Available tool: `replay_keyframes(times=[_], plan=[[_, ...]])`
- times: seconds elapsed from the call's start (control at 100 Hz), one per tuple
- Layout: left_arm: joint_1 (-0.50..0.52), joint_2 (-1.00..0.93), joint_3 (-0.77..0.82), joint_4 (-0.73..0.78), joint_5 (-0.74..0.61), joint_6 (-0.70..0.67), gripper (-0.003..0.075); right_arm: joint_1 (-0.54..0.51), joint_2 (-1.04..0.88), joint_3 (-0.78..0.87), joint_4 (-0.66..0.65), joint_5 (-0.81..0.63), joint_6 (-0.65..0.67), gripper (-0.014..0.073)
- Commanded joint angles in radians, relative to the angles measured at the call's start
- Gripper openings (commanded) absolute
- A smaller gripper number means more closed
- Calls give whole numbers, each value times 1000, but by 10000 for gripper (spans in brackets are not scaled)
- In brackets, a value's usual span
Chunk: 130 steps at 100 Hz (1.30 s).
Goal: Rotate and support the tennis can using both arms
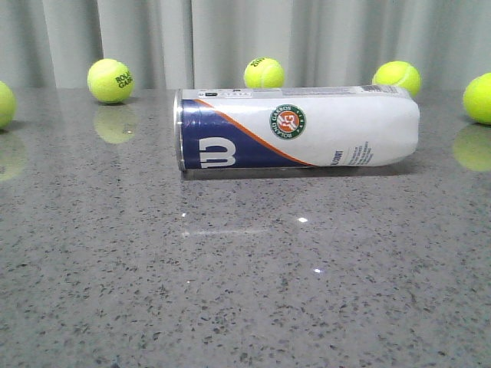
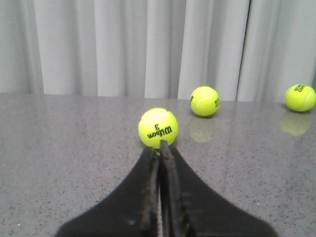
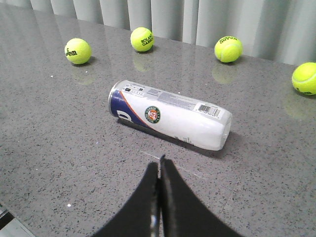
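Observation:
The tennis can point(image 1: 295, 126) lies on its side across the middle of the grey stone table, silver rim and navy "W" section to the left, white end to the right. It also shows in the right wrist view point(image 3: 170, 114), lying a short way beyond my right gripper point(image 3: 159, 163), which is shut and empty. My left gripper point(image 2: 159, 147) is shut and empty, its tips just in front of a tennis ball point(image 2: 158, 128); the can is out of the left wrist view. Neither arm shows in the front view.
Several yellow-green tennis balls lie along the far side by the grey curtain: point(image 1: 110, 80), point(image 1: 264, 73), point(image 1: 397, 77), point(image 1: 479, 97), and one at the left edge point(image 1: 4, 103). The table point(image 1: 230, 291) is glossy speckled grey stone.

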Motion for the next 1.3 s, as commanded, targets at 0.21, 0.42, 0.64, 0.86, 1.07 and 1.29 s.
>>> replay_keyframes(times=[0.21, 0.42, 0.64, 0.86, 1.07, 1.29], plan=[[-4, 247, -305, -11, 363, 0, -17, -6, 13, -24, 18, -68, -10, -60], [-49, 407, -391, -22, 410, 0, 314, -6, 13, -24, 18, -68, -10, -60], [-53, 561, -466, -78, 446, 2, 572, -6, 13, -24, 18, -68, -10, -60], [-53, 755, -573, -429, 577, 208, 544, -6, 13, -24, 18, -68, -10, -60], [-53, 931, -626, -856, 690, 418, 543, -6, 13, -24, 18, -68, -10, -60], [-53, 1087, -626, -1218, 758, 607, 530, -6, 13, -24, 18, -68, -10, -60]])
